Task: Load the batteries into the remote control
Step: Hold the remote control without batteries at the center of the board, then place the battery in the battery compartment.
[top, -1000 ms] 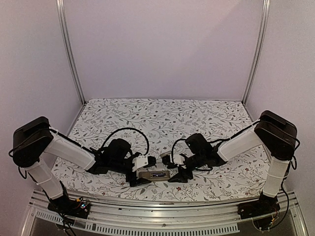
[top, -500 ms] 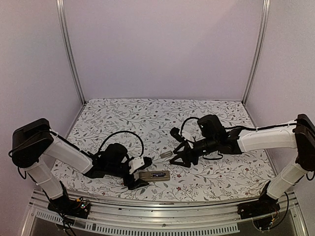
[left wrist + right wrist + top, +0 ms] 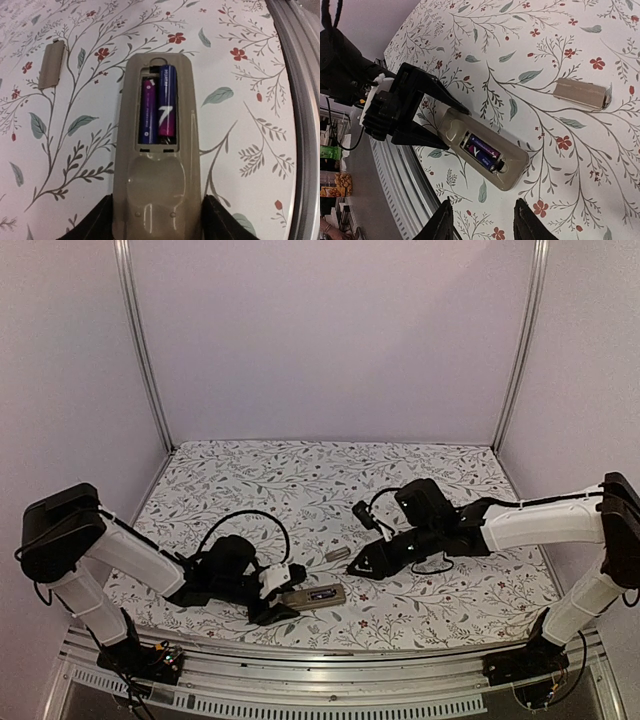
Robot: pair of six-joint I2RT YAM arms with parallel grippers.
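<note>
The remote control (image 3: 157, 185) lies back-up on the floral table (image 3: 245, 125), close to its near edge. Both batteries (image 3: 167, 102) sit side by side in its open recess. The left tool (image 3: 156, 205) straddles the remote's near end. Its fingers (image 3: 100, 220) rest against the two long edges with no gap showing, so it appears to pinch the remote. The right tool (image 3: 482, 220) hovers above the table, spread and empty. The battery cover (image 3: 582, 94) lies flat on the table, apart from the remote and nearer the right tool.

The loading itself looks almost finished; what remains is probably seating the cells and fitting the cover. One battery may ride slightly higher than the other, though that is hard to tell. A light press along its length should settle it without popping it off its spring.

The left grip does best if it is firm and low on the edges, clear of the recess. The cover is thin and lies flat, so the right tool should close across its narrow width, squarely, to avoid skating it over the cloth.
</note>
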